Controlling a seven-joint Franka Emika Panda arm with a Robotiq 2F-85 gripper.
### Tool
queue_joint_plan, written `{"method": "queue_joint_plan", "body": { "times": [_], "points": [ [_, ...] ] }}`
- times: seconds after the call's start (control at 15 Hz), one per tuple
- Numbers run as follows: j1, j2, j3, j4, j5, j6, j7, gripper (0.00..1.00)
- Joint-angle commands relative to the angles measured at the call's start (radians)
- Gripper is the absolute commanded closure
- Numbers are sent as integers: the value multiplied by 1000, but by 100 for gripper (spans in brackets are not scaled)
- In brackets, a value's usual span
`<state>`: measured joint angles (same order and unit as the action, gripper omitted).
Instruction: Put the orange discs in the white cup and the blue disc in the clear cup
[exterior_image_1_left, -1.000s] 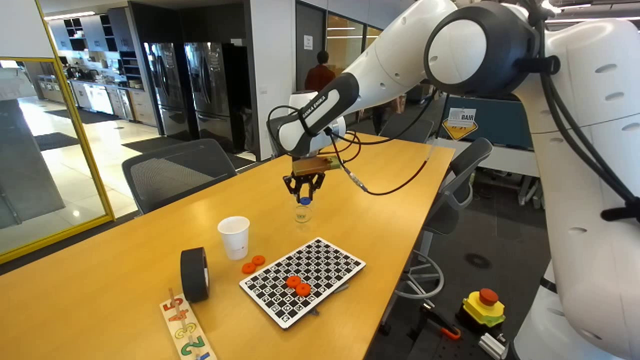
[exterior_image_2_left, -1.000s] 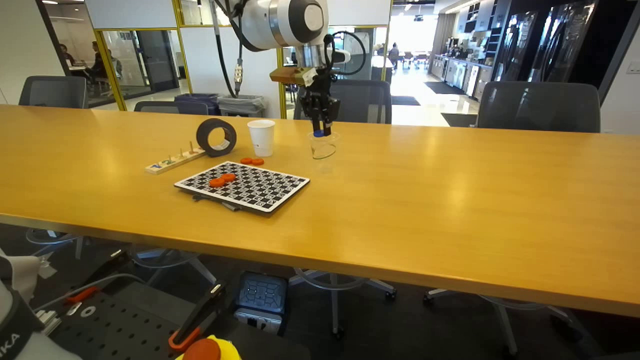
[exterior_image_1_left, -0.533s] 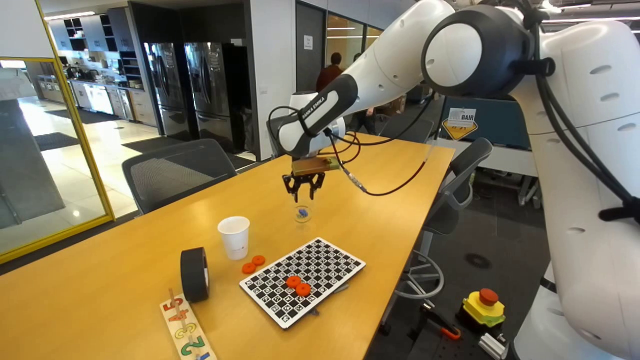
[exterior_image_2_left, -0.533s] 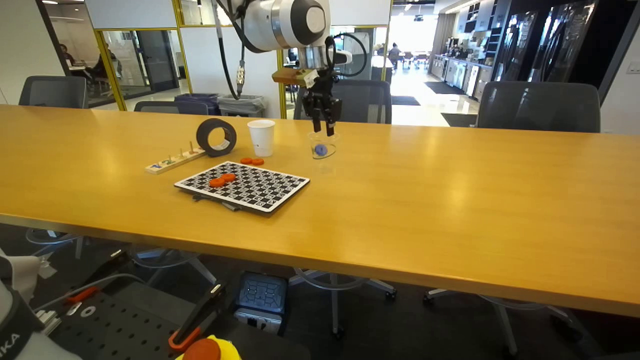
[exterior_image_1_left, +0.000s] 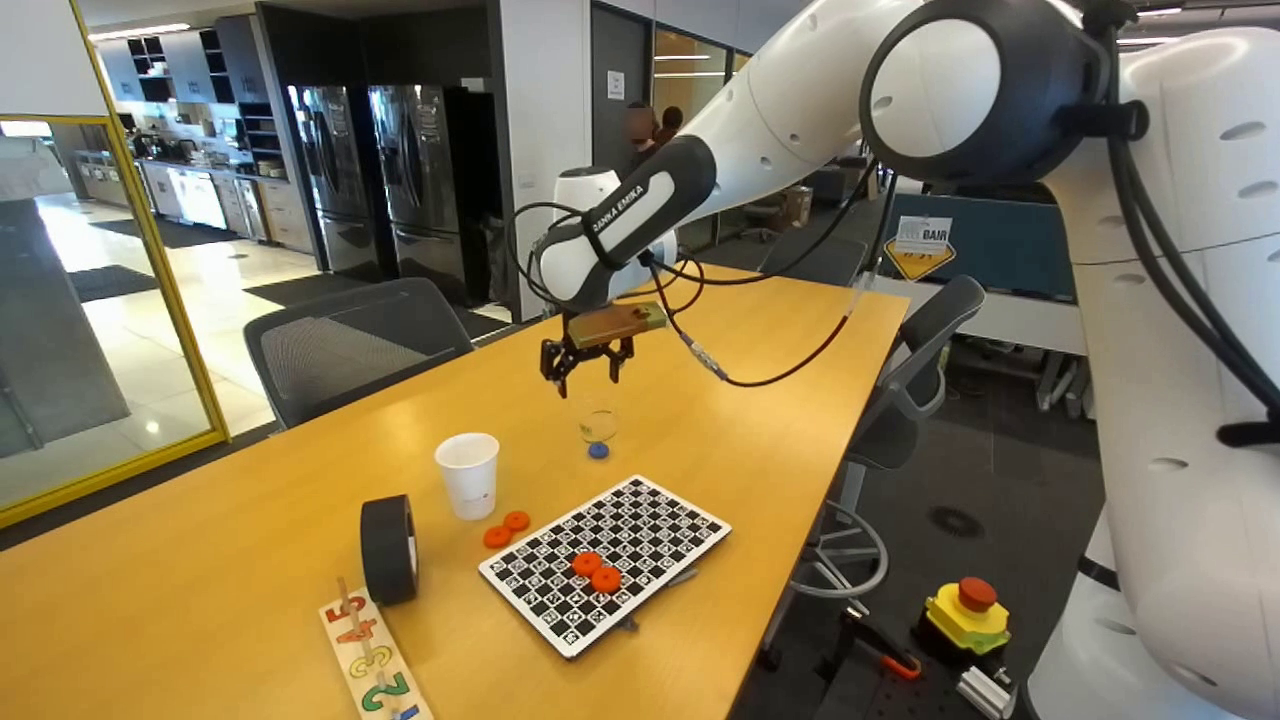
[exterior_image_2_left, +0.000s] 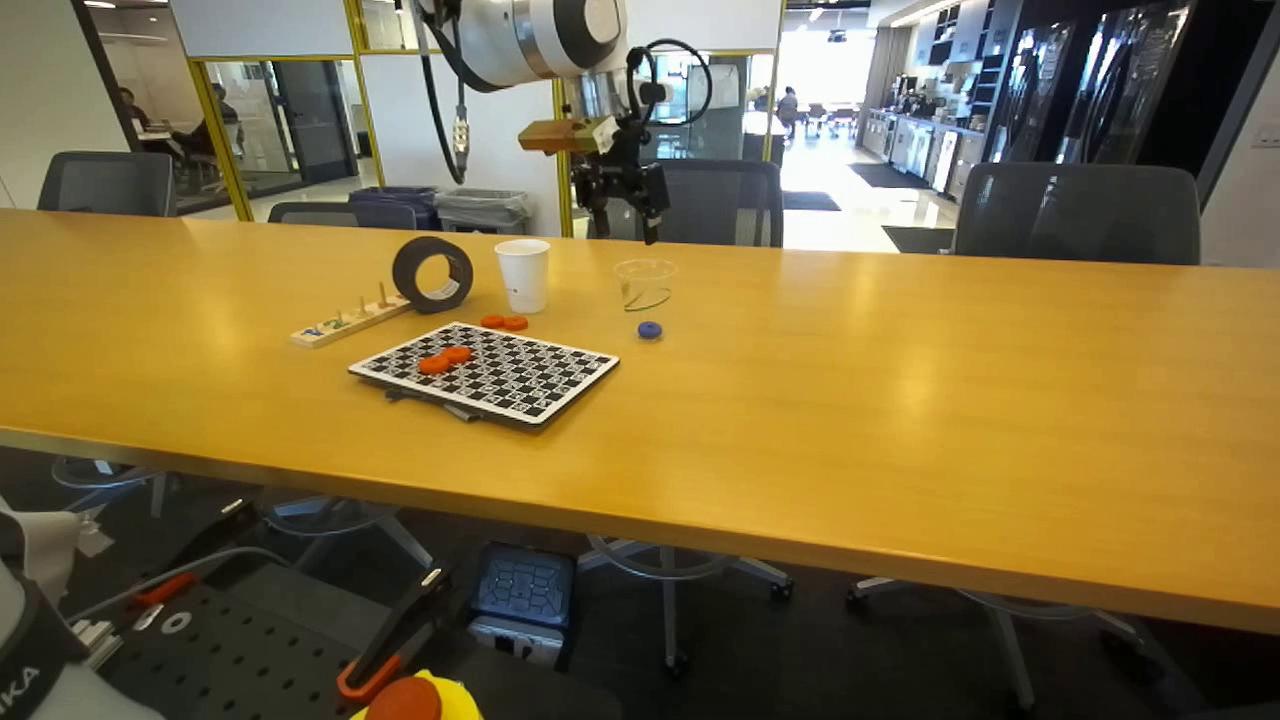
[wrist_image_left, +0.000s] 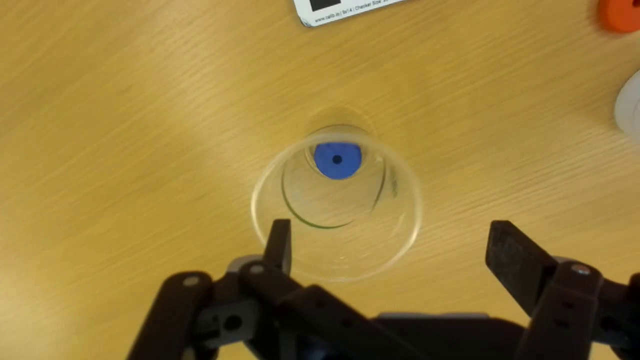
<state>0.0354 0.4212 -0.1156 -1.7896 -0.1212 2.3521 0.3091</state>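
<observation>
The blue disc (wrist_image_left: 337, 165) lies at the bottom of the clear cup (wrist_image_left: 417, 200), seen through its wall in both exterior views. My gripper (wrist_image_left: 390, 235) is open with nothing held, its fingers (wrist_image_left: 515, 260) wide apart. It hangs a little above the clear cup (exterior_image_2_left: 645, 268), tilted; in the wrist view a fingertip overlaps the rim, contact not clear. Two orange discs (exterior_image_1_left: 597, 572) rest on the checkered board, and two more orange discs (exterior_image_2_left: 503, 322) lie on the table beside the white cup (exterior_image_1_left: 468, 478). The white cup's inside cannot be seen in full.
The checkered board (exterior_image_1_left: 640, 510) lies between the cups and the table's near edge. A black tape roll (exterior_image_2_left: 432, 275) stands upright beside the white cup. A wooden number strip with pegs (exterior_image_1_left: 375, 660) is beside the roll. Chairs (exterior_image_1_left: 355, 345) line the table.
The jaws opened and let go of the blue disc, which fell into the clear cup. Since then my gripper has risen and tilted. The clear cup seems to have shifted slightly.
</observation>
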Motion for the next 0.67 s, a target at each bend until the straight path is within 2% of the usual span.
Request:
{"method": "queue_joint_plan", "body": {
  "times": [0.0,0.27,0.6],
  "points": [
    [28,-92,40,-92,-52,21,-106,0],
    [30,-113,110,-154,-31,41,-267,0],
    [8,-77,181,-197,-7,104,-510,0]
  ]
}}
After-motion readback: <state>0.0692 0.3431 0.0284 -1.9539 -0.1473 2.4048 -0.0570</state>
